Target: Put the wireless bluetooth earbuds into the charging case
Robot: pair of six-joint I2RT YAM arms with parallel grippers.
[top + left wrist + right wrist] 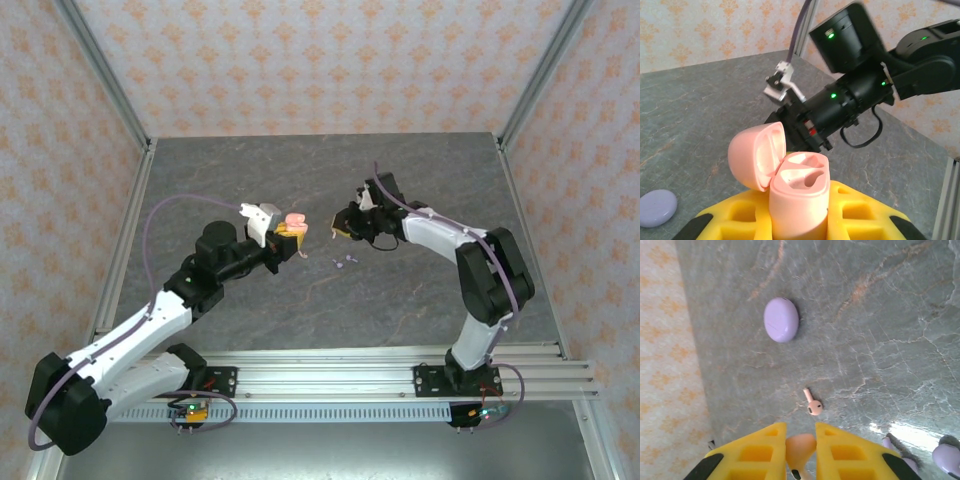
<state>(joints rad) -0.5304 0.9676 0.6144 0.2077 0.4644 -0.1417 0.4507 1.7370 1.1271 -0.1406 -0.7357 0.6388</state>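
The held earbud [801,446], salmon-pink, sits pinched between the yellow fingers [752,452] of the right gripper [801,437], which are clenched on it. Only its rounded upper part and a dark tip at the bottom edge of the wrist view show; the rest is cut off. Just beyond those fingertips, apart from them, a loose pink earbud [812,403] lies on the table [880,340] with its stem pointing away from the fingers. Well ahead of the fingers rests a closed purple disc [781,319]. Beside the outer face of one finger, in the lower corner, some purple pieces [946,458] are blurred and cropped; what they are I cannot tell. From above, tiny purple earbuds [342,262] lie on the table between the two grippers, too small to make out in shape.

The pink charging case [800,200] stands upright, grasped between the yellow fingers [855,210] of the left gripper [799,215]. Its lower half is hidden between them. Its lid [756,152] is swung open to one side, and the two wells in the body show bare pink. Beyond the case the black right arm [850,100] faces it, and its fingertips cannot be made out there. Off to the side of the left fingers a cropped purple disc [657,207] lies on the table, cut by the frame edge.
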